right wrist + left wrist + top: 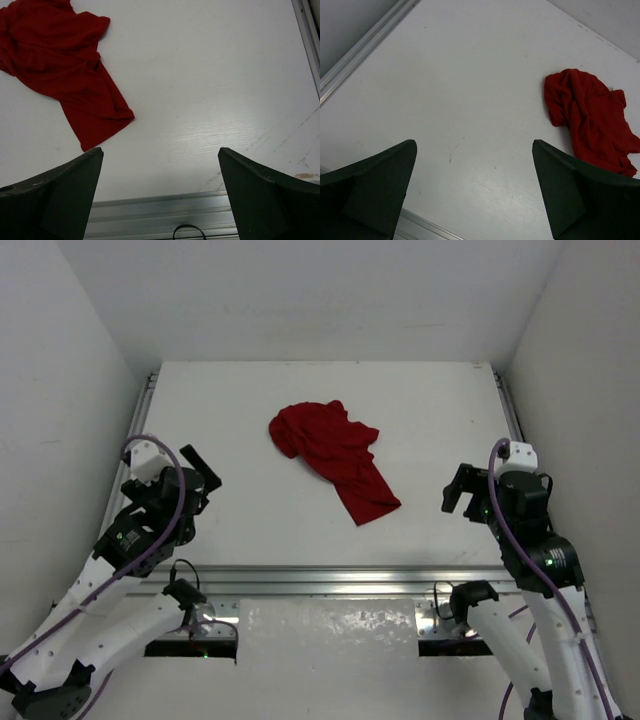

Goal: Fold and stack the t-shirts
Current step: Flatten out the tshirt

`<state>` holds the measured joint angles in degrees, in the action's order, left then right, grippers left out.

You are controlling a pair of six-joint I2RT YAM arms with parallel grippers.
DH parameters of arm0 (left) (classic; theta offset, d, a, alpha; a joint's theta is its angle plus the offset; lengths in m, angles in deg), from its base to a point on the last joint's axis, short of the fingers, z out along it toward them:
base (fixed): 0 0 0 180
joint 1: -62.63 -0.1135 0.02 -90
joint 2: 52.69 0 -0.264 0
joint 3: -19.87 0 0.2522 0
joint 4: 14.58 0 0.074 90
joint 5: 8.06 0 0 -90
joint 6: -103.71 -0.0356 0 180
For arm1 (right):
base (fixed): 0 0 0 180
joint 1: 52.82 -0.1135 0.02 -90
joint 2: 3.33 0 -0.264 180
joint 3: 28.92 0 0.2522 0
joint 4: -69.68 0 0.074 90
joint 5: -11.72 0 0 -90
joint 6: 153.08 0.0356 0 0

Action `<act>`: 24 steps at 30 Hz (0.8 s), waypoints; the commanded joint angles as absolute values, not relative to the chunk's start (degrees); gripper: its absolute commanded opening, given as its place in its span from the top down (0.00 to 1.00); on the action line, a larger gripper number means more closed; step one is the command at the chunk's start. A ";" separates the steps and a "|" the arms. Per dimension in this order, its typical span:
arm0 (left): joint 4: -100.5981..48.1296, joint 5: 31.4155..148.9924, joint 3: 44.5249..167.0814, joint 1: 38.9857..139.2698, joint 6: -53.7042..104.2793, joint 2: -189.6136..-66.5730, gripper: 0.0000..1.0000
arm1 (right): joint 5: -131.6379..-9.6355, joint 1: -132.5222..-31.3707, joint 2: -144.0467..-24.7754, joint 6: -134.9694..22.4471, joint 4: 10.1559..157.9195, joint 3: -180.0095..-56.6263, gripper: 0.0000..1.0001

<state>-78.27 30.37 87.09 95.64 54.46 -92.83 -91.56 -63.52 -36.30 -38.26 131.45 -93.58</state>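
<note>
A dark red t-shirt [335,455] lies crumpled in a heap on the white table [250,400], a little back of the middle. It also shows in the left wrist view [587,120] at the right and in the right wrist view [65,75] at the upper left. My left gripper [203,468] hovers near the table's left front, open and empty, well left of the shirt. My right gripper [460,490] hovers near the right front, open and empty, right of the shirt's near end. Both wrist views show the jaws wide apart over bare table.
Aluminium rails run along the table's left edge [140,430], right edge [508,405] and front edge [330,575]. White walls enclose the back and both sides. A black cable loop [187,231] lies by the front rail.
</note>
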 commanded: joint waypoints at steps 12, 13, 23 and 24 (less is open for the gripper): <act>-76.33 40.35 89.44 95.85 59.48 -98.02 0.01 | -81.61 -63.89 -33.82 -40.31 123.17 -90.23 0.01; -75.63 43.94 90.14 96.20 62.11 -103.52 0.02 | -82.23 -63.89 -35.13 -39.88 123.95 -90.49 0.01; -71.32 49.24 117.03 122.39 77.60 -157.31 0.07 | -88.03 -63.98 -41.83 -40.22 127.83 -95.42 0.01; -71.58 50.55 118.78 122.48 77.87 -159.54 0.08 | -88.21 -64.07 -41.65 -40.31 128.00 -95.33 0.01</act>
<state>-69.81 47.29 113.40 122.59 73.85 -155.95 -86.46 -63.58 -42.42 -39.55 128.13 -92.70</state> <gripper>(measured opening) 0.930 0.993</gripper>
